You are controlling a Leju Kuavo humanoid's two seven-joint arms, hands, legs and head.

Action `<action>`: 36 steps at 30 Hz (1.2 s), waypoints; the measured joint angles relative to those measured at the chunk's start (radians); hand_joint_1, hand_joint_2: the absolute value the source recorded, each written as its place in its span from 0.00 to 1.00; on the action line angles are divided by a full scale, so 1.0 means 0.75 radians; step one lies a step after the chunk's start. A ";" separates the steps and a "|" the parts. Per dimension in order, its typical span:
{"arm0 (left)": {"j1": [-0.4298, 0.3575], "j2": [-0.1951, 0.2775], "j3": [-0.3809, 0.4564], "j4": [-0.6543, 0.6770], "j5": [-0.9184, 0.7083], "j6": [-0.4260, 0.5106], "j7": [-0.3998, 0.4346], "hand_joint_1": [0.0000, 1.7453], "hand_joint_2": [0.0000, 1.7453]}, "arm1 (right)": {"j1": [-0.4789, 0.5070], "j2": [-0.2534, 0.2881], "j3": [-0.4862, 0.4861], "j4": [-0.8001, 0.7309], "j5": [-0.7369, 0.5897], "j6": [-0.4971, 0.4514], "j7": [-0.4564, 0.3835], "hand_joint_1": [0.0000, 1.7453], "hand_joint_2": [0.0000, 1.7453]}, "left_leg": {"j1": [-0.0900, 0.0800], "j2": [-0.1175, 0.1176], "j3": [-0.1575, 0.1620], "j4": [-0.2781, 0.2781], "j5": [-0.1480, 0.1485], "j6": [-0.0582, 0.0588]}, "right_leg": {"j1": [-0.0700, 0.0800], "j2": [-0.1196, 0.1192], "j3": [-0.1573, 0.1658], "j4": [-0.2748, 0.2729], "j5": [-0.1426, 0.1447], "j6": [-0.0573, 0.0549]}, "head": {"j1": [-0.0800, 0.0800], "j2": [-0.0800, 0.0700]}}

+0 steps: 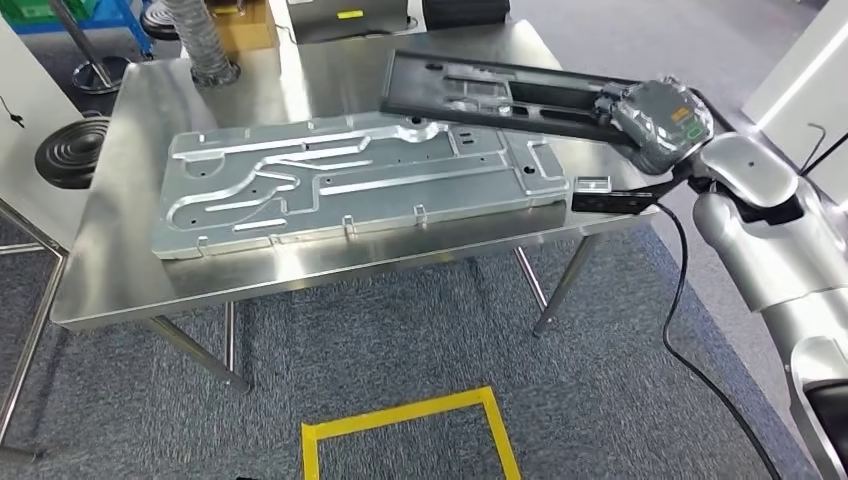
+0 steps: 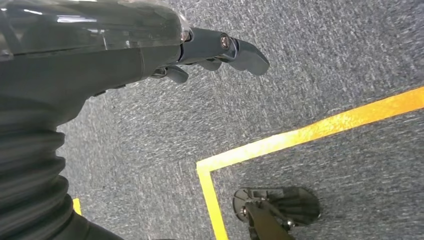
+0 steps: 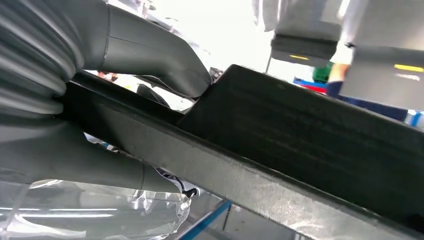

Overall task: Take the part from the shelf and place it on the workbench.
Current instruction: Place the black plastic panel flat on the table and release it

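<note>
Steel workbench (image 1: 130,270) on grey carpet (image 1: 620,400); right robot hand (image 1: 655,125) grips black part (image 1: 480,95); left robot hand (image 2: 200,50) empty, fingers apart.

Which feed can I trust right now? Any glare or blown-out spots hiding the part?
Head view: sharp, mild glare on the steel workbench; black part clear in the right hand. Right wrist view: background blown out white, part dark. Left wrist view: evenly lit, left hand over carpet.
</note>
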 joint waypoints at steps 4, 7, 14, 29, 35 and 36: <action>-0.002 0.000 0.000 0.000 0.000 0.000 -0.005 0.00 1.00 | -0.028 0.015 0.020 0.042 0.011 -0.012 0.002 1.00 1.00 | 0.002 0.004 -0.013 0.042 -0.034 -0.029 | -0.004 0.000 0.014 -0.016 -0.004 -0.035 | 0.000 0.000; -0.001 0.000 0.000 0.000 -0.001 0.000 -0.006 0.00 1.00 | -0.052 0.037 0.033 0.072 0.012 -0.021 0.002 1.00 1.00 | 0.004 0.006 -0.132 0.282 -0.134 -0.038 | -0.002 0.000 0.030 -0.020 -0.013 -0.055 | 0.000 0.000; 0.002 0.002 0.000 0.000 -0.005 0.000 -0.002 0.00 1.00 | -0.064 0.054 0.050 0.105 0.003 -0.020 -0.006 1.00 1.00 | -0.003 0.006 -0.061 0.043 0.052 -0.003 | 0.013 0.003 0.083 -0.015 -0.061 -0.042 | 0.000 0.000; 0.000 0.003 0.000 0.000 -0.008 0.000 0.000 0.00 1.00 | -0.084 0.058 0.063 0.138 -0.037 -0.017 -0.015 1.00 1.00 | -0.001 0.004 0.092 -0.017 -0.061 0.021 | 0.005 -0.003 -0.060 0.024 0.052 0.002 | 0.001 0.000; -0.004 0.004 0.000 0.000 -0.005 0.001 -0.001 0.00 1.00 | -0.087 0.057 0.065 0.137 -0.054 -0.023 -0.011 1.00 1.00 | -0.003 0.007 0.071 0.084 -0.094 -0.023 | 0.006 0.003 -0.001 -0.033 0.027 -0.057 | 0.000 0.000; -0.004 0.004 0.000 0.000 -0.003 0.001 -0.001 0.00 1.00 | -0.087 0.058 0.065 0.136 -0.056 -0.024 -0.010 1.00 1.00 | 0.000 0.007 0.023 0.166 -0.113 -0.027 | 0.006 0.003 0.012 -0.035 0.017 -0.063 | 0.000 0.000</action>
